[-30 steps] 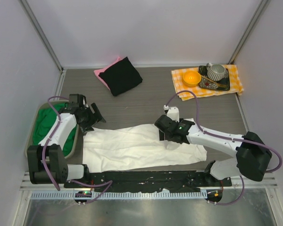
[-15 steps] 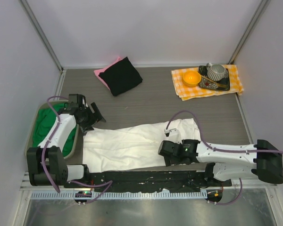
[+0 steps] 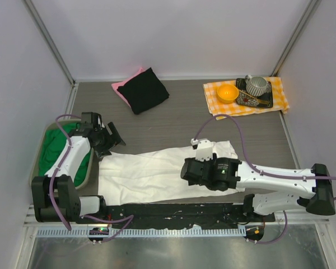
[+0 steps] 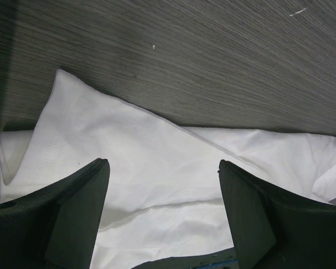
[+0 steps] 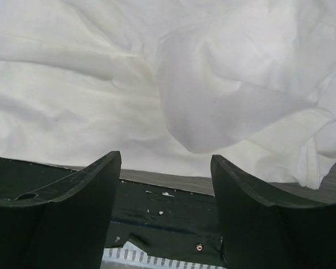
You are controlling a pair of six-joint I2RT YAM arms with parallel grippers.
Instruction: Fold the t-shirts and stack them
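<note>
A white t-shirt (image 3: 140,174) lies crumpled lengthwise along the near edge of the table; no print shows on it. My left gripper (image 3: 111,138) hovers open over its left end, and the cloth (image 4: 157,168) shows between the fingers, untouched. My right gripper (image 3: 189,172) stands open above the shirt's right half. In its wrist view the shirt (image 5: 157,84) lies ahead of the fingertips and the black rail shows between them (image 5: 165,162). A black t-shirt (image 3: 145,89) lies folded on a pink one (image 3: 121,88) at the back. A green t-shirt (image 3: 55,150) fills a bin on the left.
The grey bin (image 3: 90,168) sits at the left edge beside my left arm. At the back right an orange-and-white checked cloth (image 3: 277,89) carries an orange bowl (image 3: 228,92) and a cup (image 3: 257,85) on a dark tray. The black base rail (image 3: 173,212) runs along the near edge.
My right arm swung toward the near edge, then back a little over the shirt's right half, and its jaws narrowed slightly. The left arm has stayed still.
</note>
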